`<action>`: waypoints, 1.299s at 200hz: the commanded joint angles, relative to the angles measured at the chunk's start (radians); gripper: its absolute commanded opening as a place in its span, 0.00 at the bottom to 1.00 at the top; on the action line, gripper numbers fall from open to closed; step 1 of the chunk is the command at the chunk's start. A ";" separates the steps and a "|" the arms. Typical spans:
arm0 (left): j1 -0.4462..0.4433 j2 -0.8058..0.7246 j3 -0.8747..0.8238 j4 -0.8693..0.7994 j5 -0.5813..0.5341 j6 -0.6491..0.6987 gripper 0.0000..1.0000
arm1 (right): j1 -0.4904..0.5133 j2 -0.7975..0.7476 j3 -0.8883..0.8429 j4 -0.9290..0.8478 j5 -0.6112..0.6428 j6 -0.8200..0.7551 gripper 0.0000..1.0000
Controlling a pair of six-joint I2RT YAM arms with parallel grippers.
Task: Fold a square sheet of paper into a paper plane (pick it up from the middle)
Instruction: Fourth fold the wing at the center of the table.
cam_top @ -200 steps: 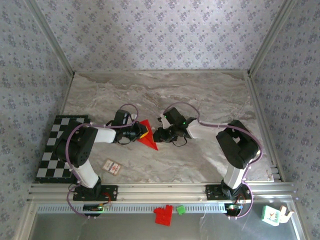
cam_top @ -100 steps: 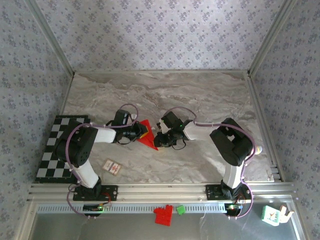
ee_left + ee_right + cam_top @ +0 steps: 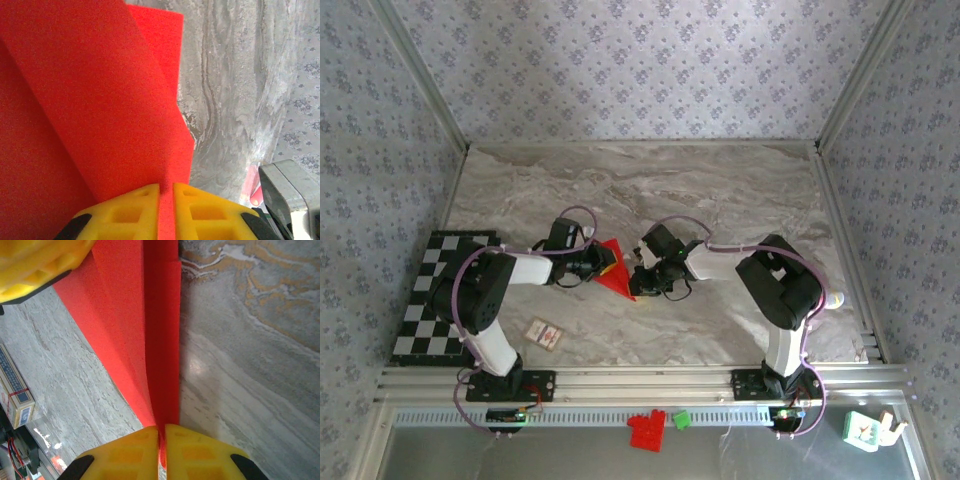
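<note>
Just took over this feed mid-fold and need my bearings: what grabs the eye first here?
The folded red paper at mid-table, bright against the grey marbled table, with its creased layers plain in both wrist views. The left gripper and right gripper pinch it from opposite sides, jaws closed on its edges. A black-and-white checkered mat lies at the table's left edge.

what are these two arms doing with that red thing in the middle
Two robot arms are folding a sheet of red paper at the middle of the table. The left gripper is shut on one side of it, and the right gripper is shut on the opposite side, pinching along a crease. The paper is already creased into layered angular flaps, a rough triangle from above, not yet a finished plane.
</note>
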 commanded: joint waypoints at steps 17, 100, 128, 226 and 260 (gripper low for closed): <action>0.001 0.020 0.024 -0.008 -0.005 0.018 0.16 | -0.007 0.024 -0.015 -0.021 -0.009 -0.005 0.10; 0.001 0.034 0.036 -0.017 -0.006 0.021 0.16 | -0.022 0.034 -0.035 -0.007 -0.024 -0.001 0.10; 0.001 0.032 0.031 -0.025 -0.018 0.020 0.16 | -0.024 0.031 -0.034 -0.010 -0.022 -0.001 0.10; 0.004 0.053 0.038 -0.050 -0.029 0.021 0.15 | -0.028 0.016 -0.037 -0.009 -0.018 0.001 0.10; 0.004 0.061 0.044 -0.054 -0.022 0.026 0.15 | -0.027 0.015 -0.039 -0.008 -0.018 0.002 0.10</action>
